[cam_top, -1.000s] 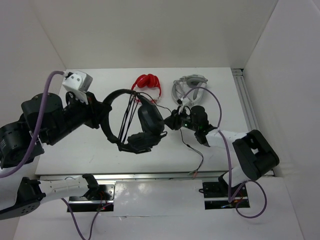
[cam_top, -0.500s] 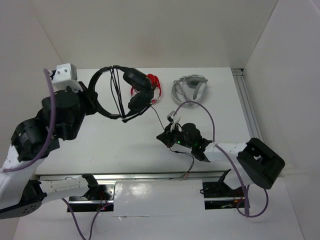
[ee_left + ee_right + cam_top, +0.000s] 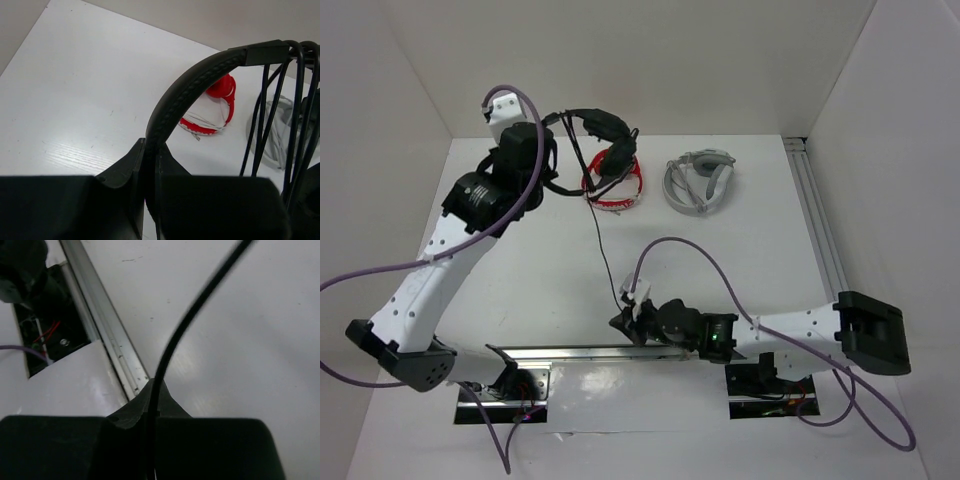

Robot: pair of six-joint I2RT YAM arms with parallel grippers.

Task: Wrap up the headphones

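I am holding the left arm point(image 3: 440, 260) stretched from its base at the lower left of the frame up toward the upper left, with the wrist turning right at the top. The left end effector point(image 3: 552, 158) is pinching shut on the headband of the headphones point(image 3: 603, 126), its fingers point(image 3: 125, 165) pressing on either side. I am running the right arm point(image 3: 790, 325) low and leftward from the lower right. The right end effector point(image 3: 626, 318) is gripping the thin cable point(image 3: 599, 235) tight, near the bottom centre.

red headphones point(image 3: 625, 160) — table point(image 3: 800, 230), far side | grey-white headphones point(image 3: 698, 182) — near them, apart
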